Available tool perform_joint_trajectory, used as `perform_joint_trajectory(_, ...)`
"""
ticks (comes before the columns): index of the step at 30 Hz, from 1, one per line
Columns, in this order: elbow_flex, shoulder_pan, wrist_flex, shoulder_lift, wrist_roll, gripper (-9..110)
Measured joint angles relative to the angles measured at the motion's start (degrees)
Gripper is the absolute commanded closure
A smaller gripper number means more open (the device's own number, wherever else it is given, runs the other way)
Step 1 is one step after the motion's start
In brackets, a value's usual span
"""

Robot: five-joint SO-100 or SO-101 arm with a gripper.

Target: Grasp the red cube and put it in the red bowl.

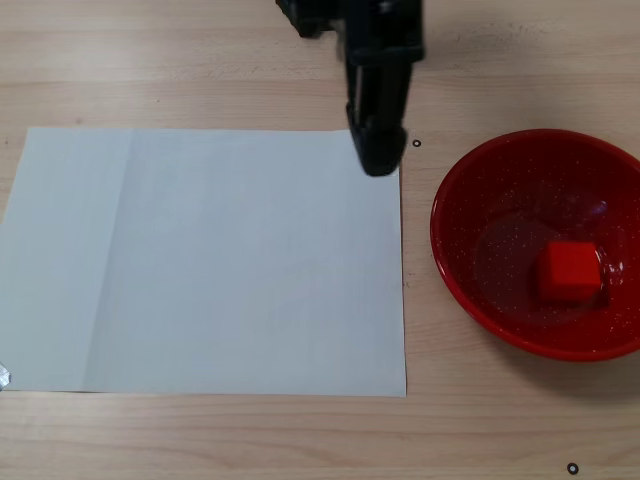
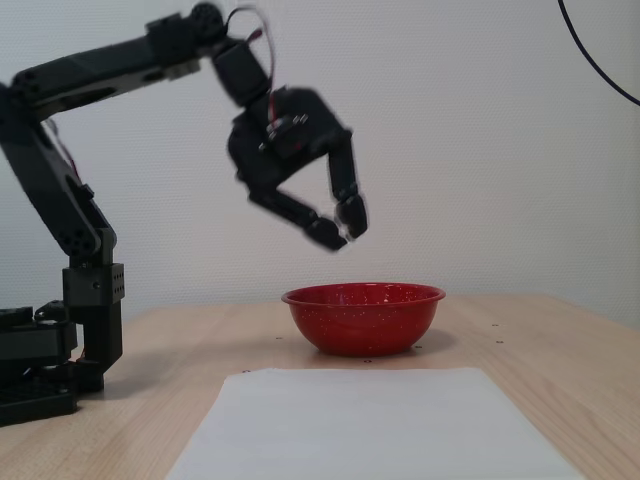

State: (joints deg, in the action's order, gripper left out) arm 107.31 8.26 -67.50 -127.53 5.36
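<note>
Inside the red bowl (image 1: 470,200), right of centre in a fixed view, sits the red cube (image 1: 569,272). Gripper (image 2: 340,225) hangs high above table (image 1: 200,60) w/ nothing in it, jaws nearly closed, tips just apart. White paper sheet (image 1: 200,260) lies beside bowl, not touching.
</note>
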Motion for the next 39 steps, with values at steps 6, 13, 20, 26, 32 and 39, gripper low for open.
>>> perform_joint_trajectory(6,18.5,-1.8,4.6,-16.5,-0.8,101)
perform_joint_trajectory(13,33.9,-4.4,9.9,-27.7,-0.8,101)
perform_joint_trajectory(20,47.8,-4.3,18.4,-38.8,-0.7,101)
perform_joint_trajectory(26,57.2,-4.5,21.9,-46.5,-0.7,101)
perform_joint_trajectory(32,65.1,-4.5,25.5,-52.4,-0.7,101)
perform_joint_trajectory(39,70.0,-4.6,25.6,-57.7,-0.8,101)
